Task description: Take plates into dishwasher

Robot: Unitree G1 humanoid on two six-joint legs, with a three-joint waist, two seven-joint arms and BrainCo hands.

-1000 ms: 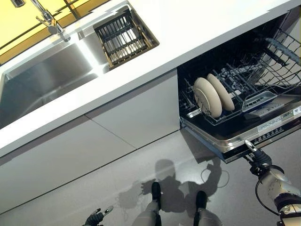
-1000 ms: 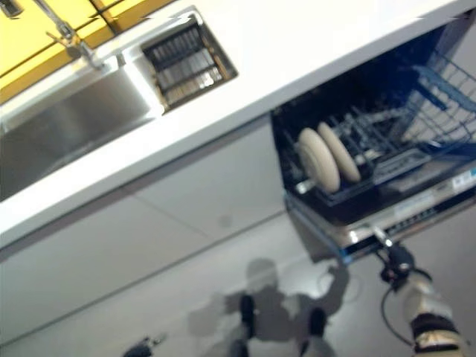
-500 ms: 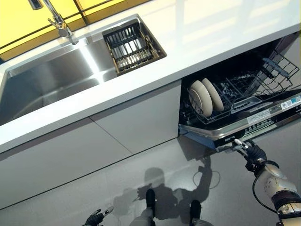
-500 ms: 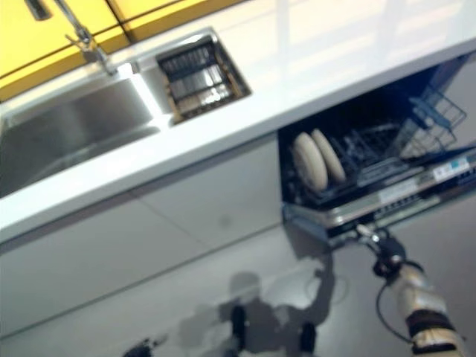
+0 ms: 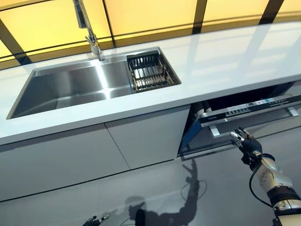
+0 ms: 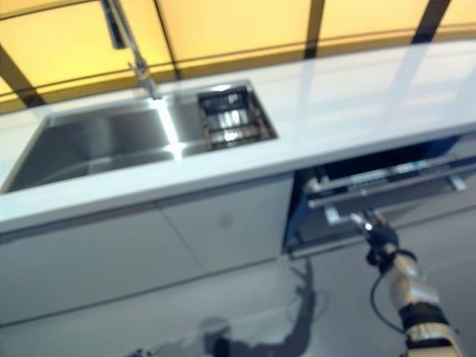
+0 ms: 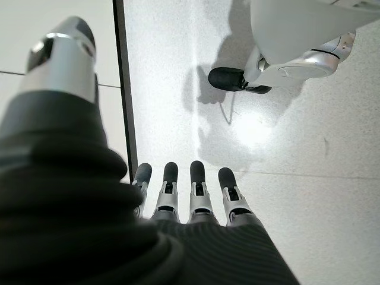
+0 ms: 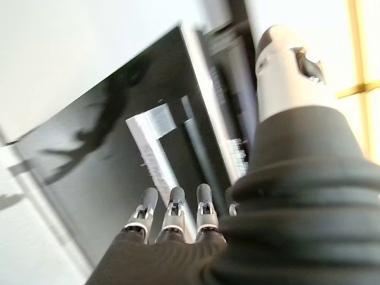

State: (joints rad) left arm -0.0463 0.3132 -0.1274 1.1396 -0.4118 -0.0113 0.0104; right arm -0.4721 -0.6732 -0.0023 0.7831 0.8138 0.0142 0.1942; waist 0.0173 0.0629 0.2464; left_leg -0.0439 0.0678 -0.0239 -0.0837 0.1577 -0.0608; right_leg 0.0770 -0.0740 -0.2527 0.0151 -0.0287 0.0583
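Dishwasher (image 5: pixel 244 117): under the white counter (image 5: pixel 225 61), right of the grey cabinets (image 5: pixel 94 150). Door (image 5: pixel 263 123) tilted nearly shut, a dark gap left at its top; control strip and bar handle (image 5: pixel 254 121) face outward.

Plates: edges just visible through the gap at the door's left end; rest of the interior hidden behind the door.

Right hand (image 5: pixel 245 142): low right, fingers straight and relaxed, holding nothing, tips at or just short of the door front below the handle; contact cannot be told. In the right wrist view the fingers (image 8: pixel 172 214) point at the dark door panel (image 8: pixel 107 166).

Left hand (image 7: pixel 190 202): low over the floor (image 7: pixel 285 154), fingers straight, empty.

Sink (image 5: pixel 70 87): steel, set in the counter at left, tap (image 5: pixel 89 33) behind, dark rack (image 5: pixel 149 71) in its right end.
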